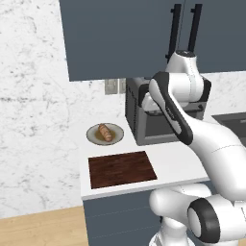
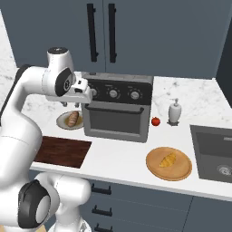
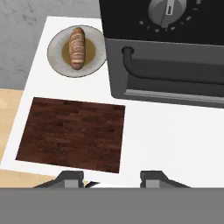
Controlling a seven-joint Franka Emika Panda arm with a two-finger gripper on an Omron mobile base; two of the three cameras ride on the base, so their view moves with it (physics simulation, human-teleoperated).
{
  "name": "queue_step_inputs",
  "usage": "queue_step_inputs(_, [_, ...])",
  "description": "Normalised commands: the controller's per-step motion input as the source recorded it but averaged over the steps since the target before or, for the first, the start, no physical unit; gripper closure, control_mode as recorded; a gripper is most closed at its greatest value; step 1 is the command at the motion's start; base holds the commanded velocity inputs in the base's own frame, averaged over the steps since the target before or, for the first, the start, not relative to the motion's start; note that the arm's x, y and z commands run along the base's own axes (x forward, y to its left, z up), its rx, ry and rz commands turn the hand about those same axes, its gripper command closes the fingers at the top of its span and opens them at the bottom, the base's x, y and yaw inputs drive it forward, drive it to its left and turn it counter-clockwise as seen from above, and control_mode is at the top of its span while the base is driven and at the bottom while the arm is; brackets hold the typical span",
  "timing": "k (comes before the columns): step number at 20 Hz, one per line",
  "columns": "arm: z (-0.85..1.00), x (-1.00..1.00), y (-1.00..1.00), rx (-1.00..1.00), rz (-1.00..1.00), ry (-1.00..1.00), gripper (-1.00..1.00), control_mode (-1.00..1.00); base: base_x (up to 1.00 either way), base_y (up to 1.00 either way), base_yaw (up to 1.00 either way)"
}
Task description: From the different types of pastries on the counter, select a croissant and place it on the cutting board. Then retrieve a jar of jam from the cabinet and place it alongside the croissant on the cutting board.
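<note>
- Gripper (image 3: 111, 178) sits nearest your hand cam: 2 dark tips partly apart, nothing btwn them, over white counter (image 3: 175, 140).
- Dark-brown wooden cutting board (image 3: 72, 133) lies bare, just left of the tips.
- Brown glazed roll (image 3: 77, 47) on round grey plate (image 3: 54, 48), beside dark oven (image 2: 118, 108).
- Golden-orange croissant (image 2: 168, 159) on round light-wood plate (image 2: 156, 170) (right of oven, well apart from board).
</note>
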Motion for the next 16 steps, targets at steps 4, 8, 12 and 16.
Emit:
queue_step_inputs(4, [-0.01, 0.00, 0.00, 0.00, 0.00, 0.00, -1.00, -1.00, 0.00, 0.00, 0.00])
queue_step_inputs(8, [0.00, 0.00, -0.11, 0.00, -0.05, 0.00, -1.00, -1.00, 0.00, 0.00, 0.00])
queue_step_inputs(12, [0.00, 0.00, -0.06, 0.00, -0.06, 0.00, -1.00, -1.00, 0.00, 0.00, 0.00])
queue_step_inputs(16, [0.00, 0.00, -0.04, 0.00, -0.04, 0.00, -1.00, -1.00, 0.00, 0.00, 0.00])
